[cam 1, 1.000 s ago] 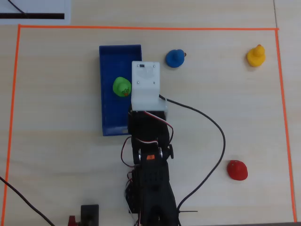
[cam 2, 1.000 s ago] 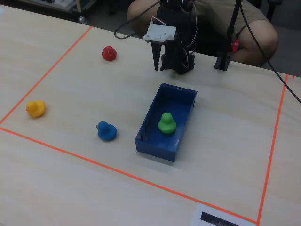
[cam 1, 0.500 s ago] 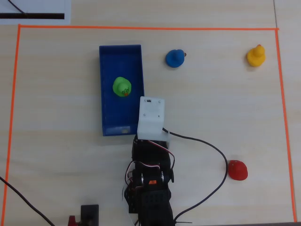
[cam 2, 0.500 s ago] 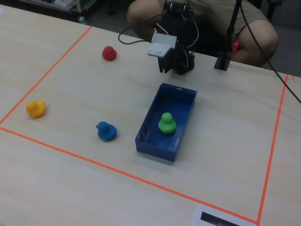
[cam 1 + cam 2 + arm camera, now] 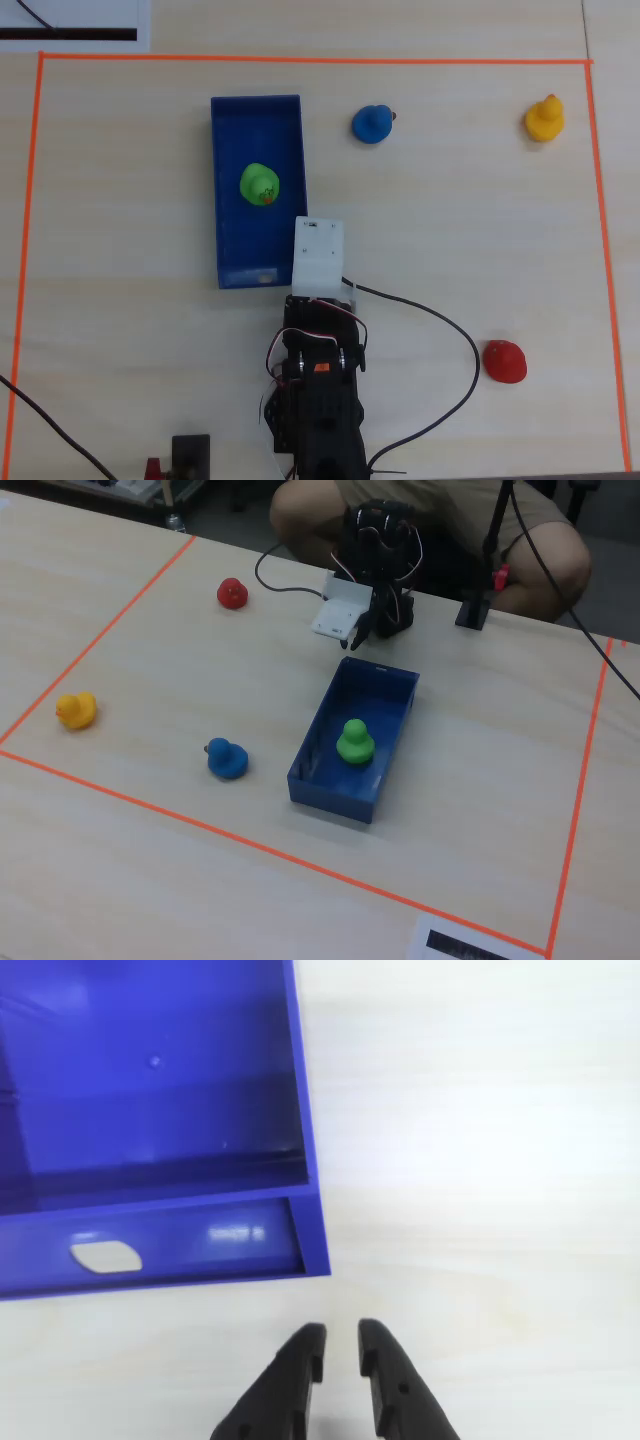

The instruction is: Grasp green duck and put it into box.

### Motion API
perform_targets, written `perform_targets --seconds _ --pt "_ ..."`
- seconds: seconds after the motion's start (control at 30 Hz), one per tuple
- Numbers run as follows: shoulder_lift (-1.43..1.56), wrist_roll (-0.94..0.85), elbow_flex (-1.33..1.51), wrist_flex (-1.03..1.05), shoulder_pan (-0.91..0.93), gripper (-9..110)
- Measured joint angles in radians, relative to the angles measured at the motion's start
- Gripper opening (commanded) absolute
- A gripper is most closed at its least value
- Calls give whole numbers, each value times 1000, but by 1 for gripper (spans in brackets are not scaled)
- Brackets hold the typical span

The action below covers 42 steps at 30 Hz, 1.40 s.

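Worktop (image 5: 450, 230): light wood, orange tape border (image 5: 300, 61) marking the work zone, all objects inside it. Arm (image 5: 318, 400) at bottom centre of the overhead view, folded back toward its base, clear of the box; likely a rest pose since the drop looks done.

Box (image 5: 225, 180): blue, long, upper-left-centre of the overhead view, open top. In the wrist view only its near corner (image 5: 310, 1220) shows, upper left of frame.

Green duck (image 5: 260, 184): upright inside the box, about mid-length, midway between the side walls in the overhead view; also seen in the fixed view (image 5: 355, 742). Task appears complete.

End effector (image 5: 340, 1345): bottom centre of the wrist view, over bare worktop just below the box corner, fingers nearly together with a thin gap, gripping nothing.

Distractors, well apart: blue duck (image 5: 373, 124), yellow duck (image 5: 545, 119), red duck (image 5: 505, 361), untouched.
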Motion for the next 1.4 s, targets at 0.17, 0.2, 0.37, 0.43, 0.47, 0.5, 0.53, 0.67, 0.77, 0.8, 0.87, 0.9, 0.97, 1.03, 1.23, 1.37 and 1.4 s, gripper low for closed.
perform_targets --seconds 0.17,0.2,0.37,0.43,0.47,0.5,0.53,0.67,0.77,0.8,0.87,0.9,0.97,1.03,1.23,1.37,1.4 --pt "0 -5 69 -77 0 0" --pt "0 -14 89 -95 0 0" --pt "0 -72 229 -166 -5 0" --pt "0 -77 233 -167 -5 0" --pt "0 -77 233 -167 -5 0" --pt "0 -77 233 -167 -5 0" --pt "0 -77 233 -169 -5 0" --pt "0 -77 235 -169 -5 1" --pt "0 -77 235 -169 -5 3" --pt "0 -77 235 -169 -5 3" --pt "0 -77 235 -169 -5 4" --pt "0 -77 235 -169 -5 4" --pt "0 -77 235 -169 -5 4" --pt "0 -77 235 -169 -2 4" --pt "0 -77 235 -169 2 4" --pt "0 -77 235 -169 2 4" --pt "0 -77 235 -169 2 4"
